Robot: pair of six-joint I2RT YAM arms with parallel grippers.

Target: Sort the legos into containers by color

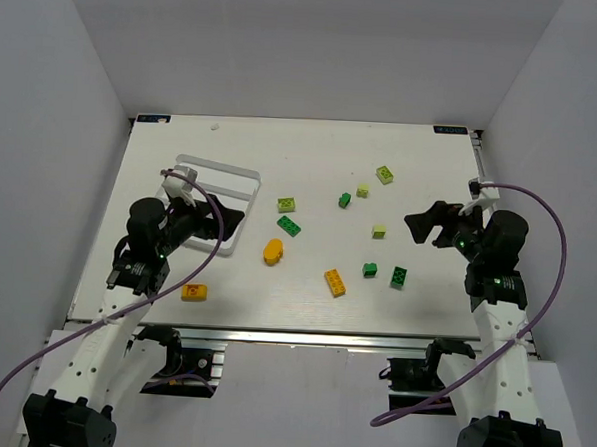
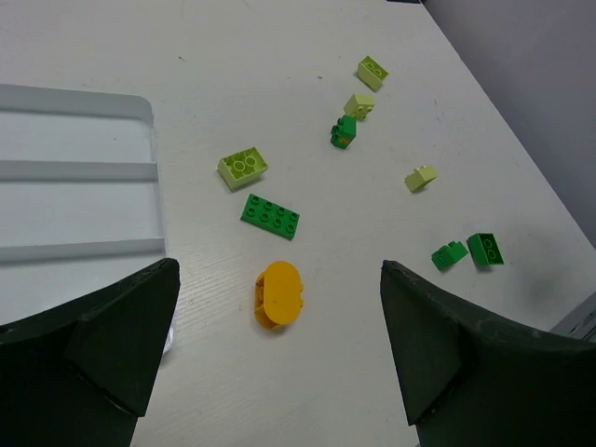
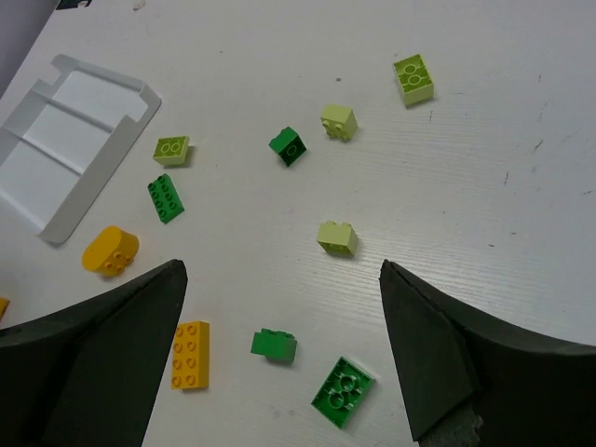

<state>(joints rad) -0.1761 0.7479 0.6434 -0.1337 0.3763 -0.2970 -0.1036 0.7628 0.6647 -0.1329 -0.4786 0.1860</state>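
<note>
The legos lie scattered on the white table: an orange rounded one (image 1: 273, 250) (image 2: 277, 294), an orange long brick (image 1: 334, 281) (image 3: 191, 354), another orange brick (image 1: 194, 292), dark green ones (image 1: 288, 226) (image 1: 399, 277) (image 3: 343, 391) and pale lime ones (image 1: 286, 204) (image 1: 384, 174) (image 3: 336, 237). The containers are one clear divided tray (image 1: 221, 165) (image 2: 147, 112) (image 3: 79, 140) at the left, with nothing in it. My left gripper (image 1: 225, 222) (image 2: 277, 265) hovers open over the tray, pointing toward the rounded orange lego. My right gripper (image 1: 426, 226) (image 3: 282, 265) hangs open over the right-hand bricks, holding nothing.
White walls enclose the table on three sides. Purple cables loop from both arms (image 1: 553, 247) near the table's side edges. The right table edge (image 1: 477, 193) runs close behind the right arm.
</note>
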